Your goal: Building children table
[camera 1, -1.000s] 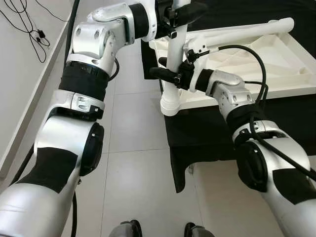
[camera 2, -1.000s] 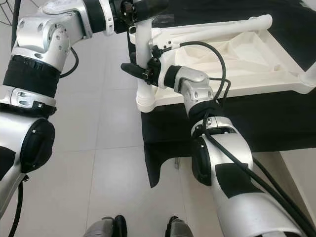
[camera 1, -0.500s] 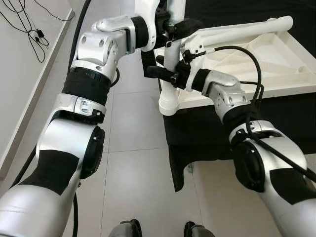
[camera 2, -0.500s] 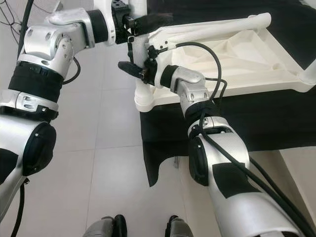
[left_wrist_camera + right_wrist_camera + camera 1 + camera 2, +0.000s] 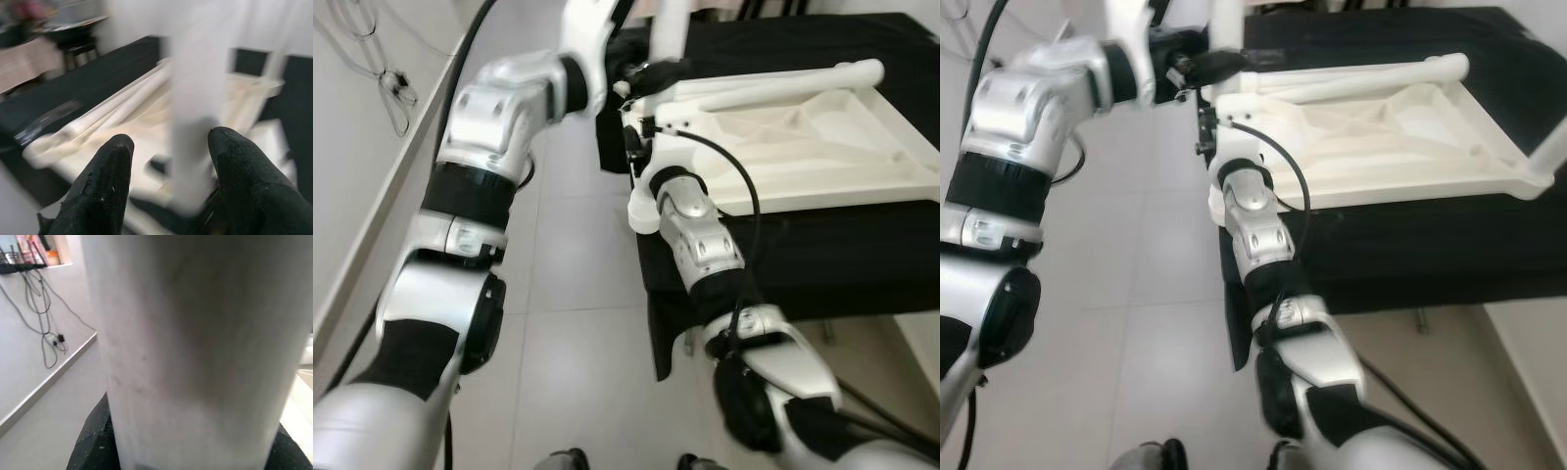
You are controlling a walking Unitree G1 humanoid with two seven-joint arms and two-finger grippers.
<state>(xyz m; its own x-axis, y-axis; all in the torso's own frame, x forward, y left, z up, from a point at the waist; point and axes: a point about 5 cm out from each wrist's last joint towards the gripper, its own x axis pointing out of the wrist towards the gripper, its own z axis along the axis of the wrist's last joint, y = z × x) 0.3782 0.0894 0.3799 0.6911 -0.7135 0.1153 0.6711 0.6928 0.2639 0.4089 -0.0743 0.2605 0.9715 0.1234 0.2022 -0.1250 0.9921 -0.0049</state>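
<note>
The white children's table (image 5: 822, 147) lies upside down on a black cloth. A white table leg (image 5: 668, 24) stands upright at its near left corner. My left gripper (image 5: 656, 69) is high on that leg. In the left wrist view its fingers (image 5: 105, 186) are apart, with the blurred leg (image 5: 195, 112) between them and a gap on one side. Lower on the leg, just above the corner socket (image 5: 644, 211), my right gripper (image 5: 634, 147) is shut on it. In the right wrist view the leg (image 5: 195, 333) is pressed between the black fingers (image 5: 95, 445).
A second white leg (image 5: 783, 83) lies along the table's far rim. The black cloth (image 5: 822, 245) hangs over the support's near edge. Grey tiled floor (image 5: 568, 323) lies to my left, with a wall skirting and cables (image 5: 391, 73) beyond.
The view has shifted. My right arm has swung in under the leg, its forearm now pointing straight at it. My left arm has moved down along the leg and blurs.
</note>
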